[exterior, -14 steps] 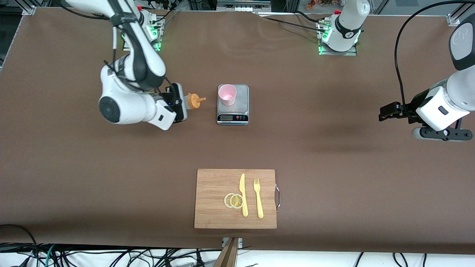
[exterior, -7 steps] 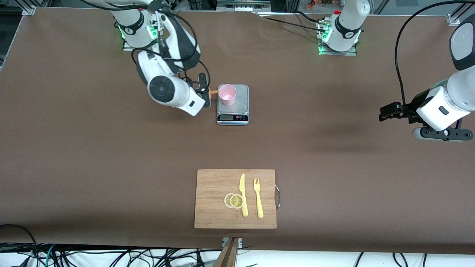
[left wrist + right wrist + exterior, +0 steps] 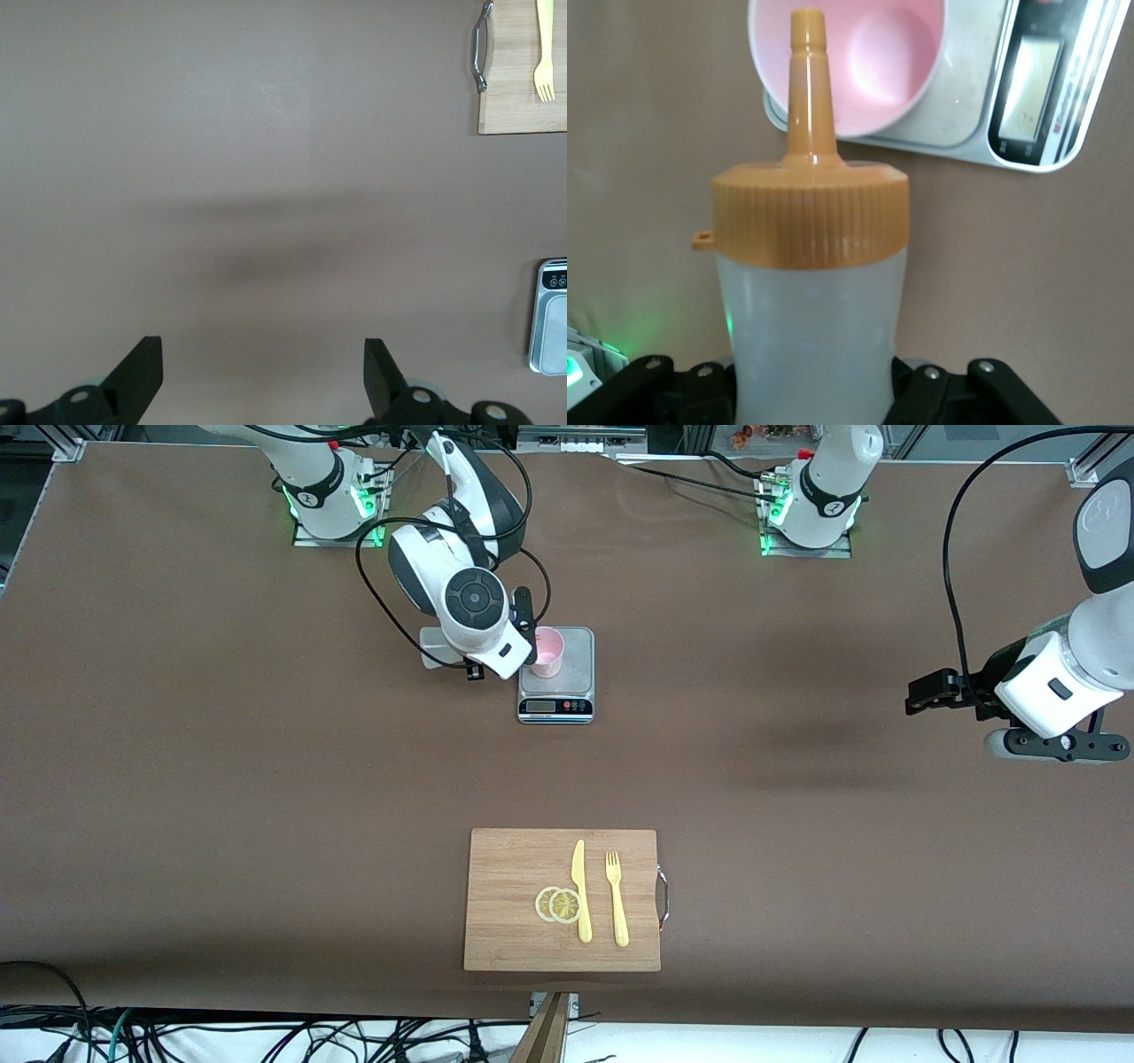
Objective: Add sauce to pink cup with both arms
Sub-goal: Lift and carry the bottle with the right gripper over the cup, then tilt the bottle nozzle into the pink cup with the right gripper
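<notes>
Right tool (image 3: 815, 390) tipped sideways, fingers clamped on load. Left tool (image 3: 261, 372) waits aloft, fingers spread.

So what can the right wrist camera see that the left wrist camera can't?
Only the right wrist view shows the sauce bottle held in the right gripper, its orange nozzle tipped over the rim of the pink cup, which stands on the scale.

Only the left wrist view shows the open left gripper waiting over bare table, plus a corner of the cutting board, its metal handle and the yellow fork.

Both show the scale and the brown table.
</notes>
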Action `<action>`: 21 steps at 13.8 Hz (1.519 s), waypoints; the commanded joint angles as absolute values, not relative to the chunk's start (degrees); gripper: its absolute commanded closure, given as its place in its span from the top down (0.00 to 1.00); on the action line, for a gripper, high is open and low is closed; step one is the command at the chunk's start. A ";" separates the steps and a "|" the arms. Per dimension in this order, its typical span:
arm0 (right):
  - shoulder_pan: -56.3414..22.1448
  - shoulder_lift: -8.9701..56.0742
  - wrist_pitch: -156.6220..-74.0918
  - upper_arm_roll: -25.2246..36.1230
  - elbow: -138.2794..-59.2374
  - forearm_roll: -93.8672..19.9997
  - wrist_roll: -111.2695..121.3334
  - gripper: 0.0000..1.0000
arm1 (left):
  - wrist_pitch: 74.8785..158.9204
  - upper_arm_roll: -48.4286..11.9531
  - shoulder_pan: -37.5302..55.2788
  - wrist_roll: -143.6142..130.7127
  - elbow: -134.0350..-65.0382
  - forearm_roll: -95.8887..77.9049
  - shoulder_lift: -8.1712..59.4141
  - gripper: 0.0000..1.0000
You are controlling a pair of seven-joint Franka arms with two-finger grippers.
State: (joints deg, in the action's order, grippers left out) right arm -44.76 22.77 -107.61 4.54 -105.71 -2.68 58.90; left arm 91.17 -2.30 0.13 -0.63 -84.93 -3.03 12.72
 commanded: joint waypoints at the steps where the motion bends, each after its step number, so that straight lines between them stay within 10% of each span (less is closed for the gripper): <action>1: -46.23 22.67 -108.02 4.92 -106.08 1.22 55.73 0.02 | 90.00 -2.11 -0.17 0.53 -83.14 -4.39 13.45 1.00; 21: -57.74 24.61 -95.54 4.92 -99.75 22.14 33.75 0.02 | 90.00 -2.11 -0.18 0.53 -83.14 -4.39 13.45 1.00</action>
